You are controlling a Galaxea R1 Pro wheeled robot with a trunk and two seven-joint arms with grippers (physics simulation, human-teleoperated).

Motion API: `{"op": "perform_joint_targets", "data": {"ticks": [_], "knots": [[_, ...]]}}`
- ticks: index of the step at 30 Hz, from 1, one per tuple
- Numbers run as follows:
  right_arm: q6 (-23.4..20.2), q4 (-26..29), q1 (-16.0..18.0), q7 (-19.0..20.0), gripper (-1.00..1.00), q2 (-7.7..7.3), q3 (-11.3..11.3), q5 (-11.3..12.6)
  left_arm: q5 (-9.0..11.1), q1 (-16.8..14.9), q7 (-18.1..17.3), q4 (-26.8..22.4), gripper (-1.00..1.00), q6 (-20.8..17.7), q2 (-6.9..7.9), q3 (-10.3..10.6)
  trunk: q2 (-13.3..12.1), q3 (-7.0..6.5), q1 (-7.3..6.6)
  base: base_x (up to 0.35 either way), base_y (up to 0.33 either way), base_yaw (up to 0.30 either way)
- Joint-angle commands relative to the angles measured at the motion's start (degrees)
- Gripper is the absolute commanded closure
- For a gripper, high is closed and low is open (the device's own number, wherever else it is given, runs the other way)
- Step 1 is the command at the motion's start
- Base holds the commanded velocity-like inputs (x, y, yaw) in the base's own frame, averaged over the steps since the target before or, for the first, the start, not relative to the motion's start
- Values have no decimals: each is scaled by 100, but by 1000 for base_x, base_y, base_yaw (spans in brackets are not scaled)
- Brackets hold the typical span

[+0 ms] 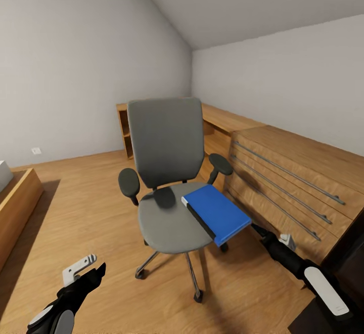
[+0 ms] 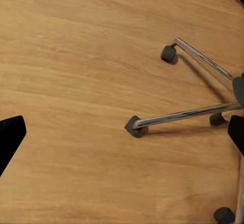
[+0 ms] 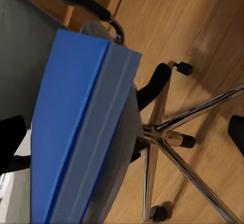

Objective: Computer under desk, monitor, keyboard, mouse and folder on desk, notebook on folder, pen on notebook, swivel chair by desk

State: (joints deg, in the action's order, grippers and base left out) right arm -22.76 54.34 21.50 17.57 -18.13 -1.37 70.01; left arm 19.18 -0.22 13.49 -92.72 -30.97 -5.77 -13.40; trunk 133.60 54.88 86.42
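The grey swivel chair [image 1: 164,172] stands mid-room on the wooden floor, its backrest toward the far wall. A bright blue folder [image 1: 218,212] with a dark strip along one edge lies on the seat's right side and juts out past the seat edge. My right gripper [image 1: 258,230] reaches in from the lower right, just short of the folder's near corner. In the right wrist view the folder [image 3: 71,132] looms close, with black fingertips [image 3: 11,137] spread wide, open. My left gripper [image 1: 85,273] hangs low at the left, open over the floor near the chair's metal legs [image 2: 183,115].
A light wooden counter with long-handled drawers [image 1: 298,172] runs along the right wall behind the chair. An open wooden shelf [image 1: 124,132] stands at the back. A low wooden frame [image 1: 17,202] is at the left. Dark furniture [image 1: 349,258] fills the lower right corner.
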Motion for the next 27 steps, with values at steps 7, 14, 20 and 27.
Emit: {"op": "perform_joint_targets", "data": {"ticks": [7, 14, 20, 27], "knots": [[-59, -382, 3, 848, -100, -103, -12, 369, 60, -3, 40, -9, -100, -23, 2, 132, 284, 131, 153, 0, 0, 0], [-267, -485, 3, 1247, -100, -121, -13, 539, 60, -3, 36, -6, -100, -18, 13, 208, 325, 149, 175, 0, 0, 0], [-302, -494, 3, 1287, -100, -111, -13, 563, 60, -3, 26, -8, -100, 15, 16, 214, 325, 149, 175, 0, 0, 0], [-307, -495, 3, 1292, -100, -95, -13, 562, 56, -2, 19, -6, -100, 43, 15, 241, 325, 149, 175, 125, 0, 0]]}}
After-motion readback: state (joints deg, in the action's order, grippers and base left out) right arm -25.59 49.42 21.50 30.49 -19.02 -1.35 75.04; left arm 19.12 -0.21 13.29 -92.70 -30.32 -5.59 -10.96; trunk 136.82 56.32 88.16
